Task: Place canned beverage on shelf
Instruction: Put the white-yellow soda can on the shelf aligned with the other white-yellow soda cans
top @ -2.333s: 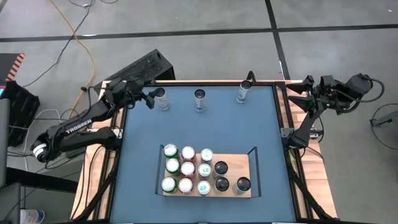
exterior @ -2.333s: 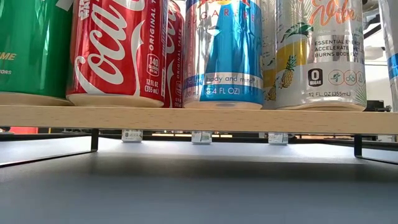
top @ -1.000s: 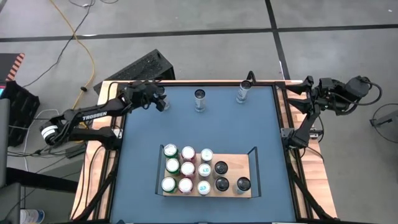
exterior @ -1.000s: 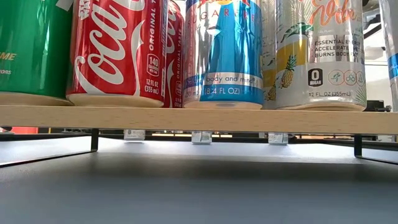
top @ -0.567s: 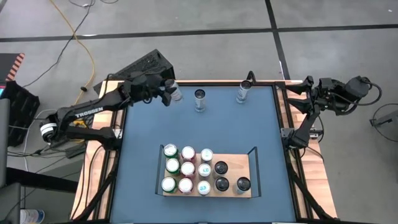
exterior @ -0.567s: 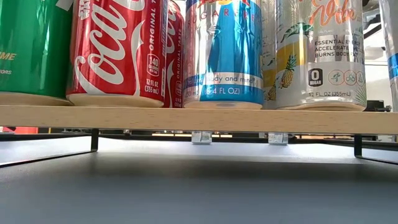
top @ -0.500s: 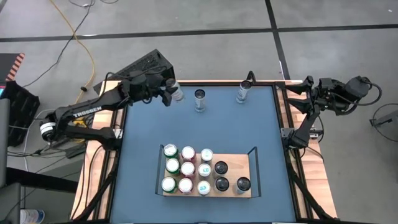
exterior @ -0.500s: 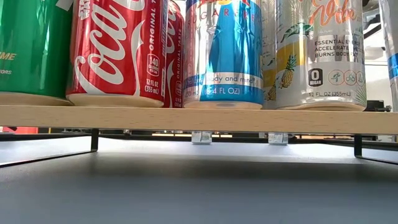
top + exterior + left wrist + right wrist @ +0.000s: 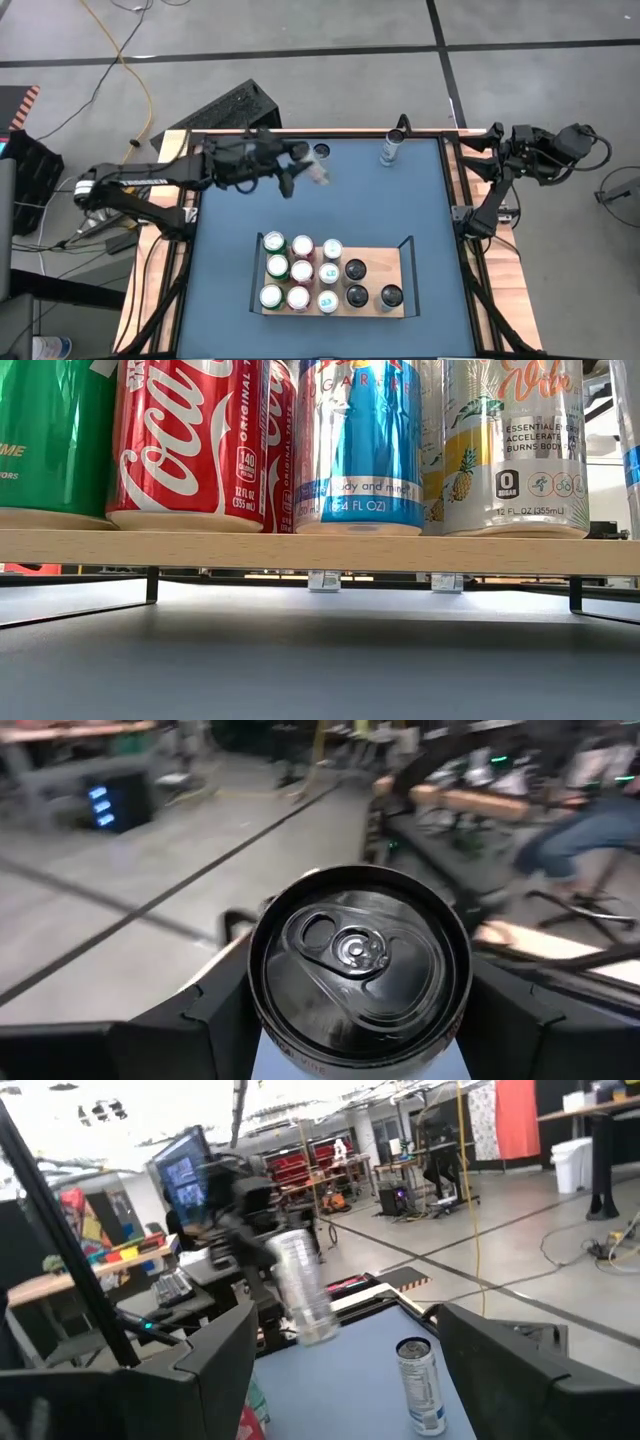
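Carrying a can point(image 9: 360, 960), the left gripper point(image 9: 295, 172) apparently nears another can point(image 9: 322, 152).

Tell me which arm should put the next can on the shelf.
Left. The left gripper is shut on a can above the table, nearer the shelf. The right gripper waits at the table's far right corner.

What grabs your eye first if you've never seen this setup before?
The left gripper carries a silver can in the air above the table's far part, tilted. Nearer, the shelf is packed with cans in rows on its left, with a bare patch at its right end.
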